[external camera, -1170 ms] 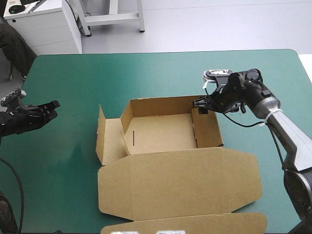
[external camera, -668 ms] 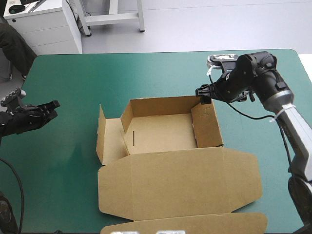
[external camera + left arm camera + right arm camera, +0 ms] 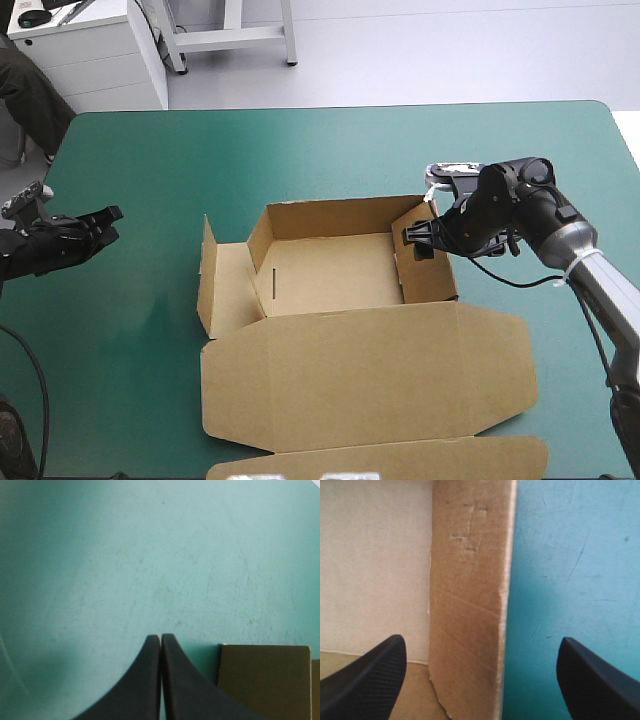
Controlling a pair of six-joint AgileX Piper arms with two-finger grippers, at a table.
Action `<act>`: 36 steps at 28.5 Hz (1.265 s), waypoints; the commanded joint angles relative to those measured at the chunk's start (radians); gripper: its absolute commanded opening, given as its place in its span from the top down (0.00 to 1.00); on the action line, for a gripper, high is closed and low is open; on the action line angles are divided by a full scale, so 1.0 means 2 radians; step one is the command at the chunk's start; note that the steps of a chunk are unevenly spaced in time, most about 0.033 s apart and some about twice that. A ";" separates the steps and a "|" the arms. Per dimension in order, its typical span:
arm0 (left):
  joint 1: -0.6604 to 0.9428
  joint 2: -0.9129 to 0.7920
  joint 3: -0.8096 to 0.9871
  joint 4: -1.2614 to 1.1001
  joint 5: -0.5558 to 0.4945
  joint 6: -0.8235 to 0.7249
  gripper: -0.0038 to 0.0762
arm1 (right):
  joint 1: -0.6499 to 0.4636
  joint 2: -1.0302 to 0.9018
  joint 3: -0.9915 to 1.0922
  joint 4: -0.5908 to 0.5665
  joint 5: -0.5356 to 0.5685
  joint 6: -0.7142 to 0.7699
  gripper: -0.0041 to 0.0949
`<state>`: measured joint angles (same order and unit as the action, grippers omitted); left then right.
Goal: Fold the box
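Observation:
The brown box [image 3: 330, 270] lies mid-table as an open tray, its back wall and right wall [image 3: 432, 262] raised. The left side panel [image 3: 228, 285] lies low with its end flap upright. The wide lid [image 3: 370, 370] lies flat toward the near edge. My right gripper [image 3: 418, 243] hovers open over the right wall. In the right wrist view the right gripper [image 3: 480, 640] straddles that wall [image 3: 467, 605], one finger over the tray's inside and the other over the cover. My left gripper [image 3: 108, 215] rests shut near the table's left edge, away from the box. In its own view the left gripper [image 3: 160, 637] is shut, with a corner of board [image 3: 265, 680] beside it.
The lid's front flap [image 3: 380, 462] reaches the table's near edge. Teal-green cover [image 3: 330, 150] stretches from the box's back wall to the far edge, and a broad strip of it separates my left gripper from the box.
My right gripper rose toward the far right corner of the box, then came back toward the near side, now over the right wall's middle. The left arm and box stayed still.

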<state>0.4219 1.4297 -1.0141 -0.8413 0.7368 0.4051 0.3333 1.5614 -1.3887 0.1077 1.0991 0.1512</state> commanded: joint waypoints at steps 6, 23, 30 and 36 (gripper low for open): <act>0.000 -0.018 -0.012 -0.025 -0.002 -0.004 0.96 | 0.001 0.029 0.000 -0.015 -0.039 0.005 0.22; 0.000 -0.018 -0.012 -0.025 0.012 -0.001 0.96 | 0.001 0.050 0.000 -0.016 -0.026 -0.012 0.95; 0.000 -0.018 -0.012 -0.023 0.011 -0.004 0.96 | 0.001 0.037 -0.015 -0.019 -0.018 -0.013 0.96; 0.000 -0.018 -0.012 -0.014 -0.004 -0.007 0.96 | 0.001 -0.014 -0.090 -0.014 0.041 -0.014 0.96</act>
<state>0.4219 1.4297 -1.0141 -0.8377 0.7625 0.3981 0.3374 1.6399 -1.4707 0.0631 1.1343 0.1292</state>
